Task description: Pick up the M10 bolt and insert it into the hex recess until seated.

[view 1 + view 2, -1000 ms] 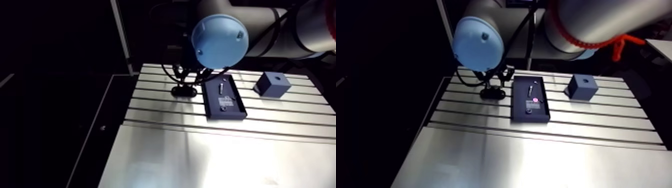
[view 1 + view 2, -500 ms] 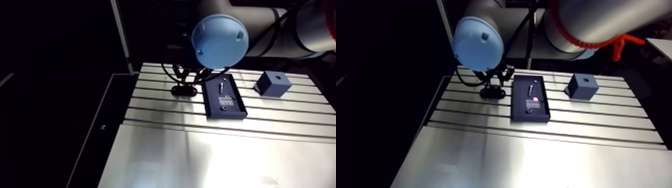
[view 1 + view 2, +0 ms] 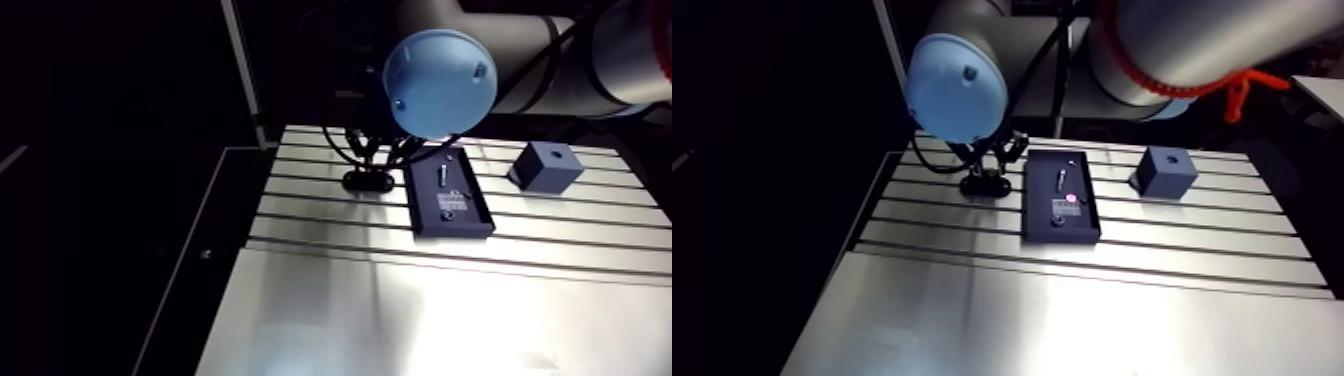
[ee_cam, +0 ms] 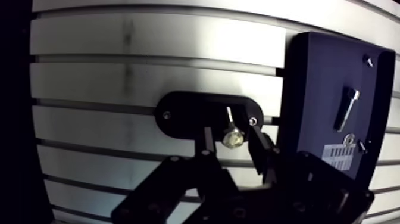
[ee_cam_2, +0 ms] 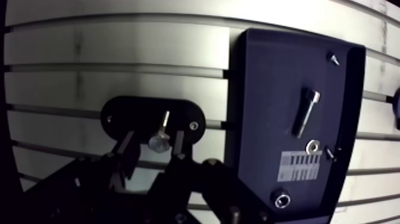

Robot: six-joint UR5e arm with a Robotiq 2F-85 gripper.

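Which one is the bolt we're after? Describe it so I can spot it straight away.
Find the dark tray on the slotted table; right beside it sits a black oval plate. The bolt is at that plate, between the fingers of the open gripper. It is the only fastener outside the tray, whereas the screw lies inside it.

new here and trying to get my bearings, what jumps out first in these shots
A silver hex-head bolt stands out first, inside the open hand, over a black oval plate on the slotted aluminium table. Right beside the plate lies a dark rectangular tray holding a loose silver screw. In the arm view a dark blue cube with a hole in its top stands apart, on the tray's other side.
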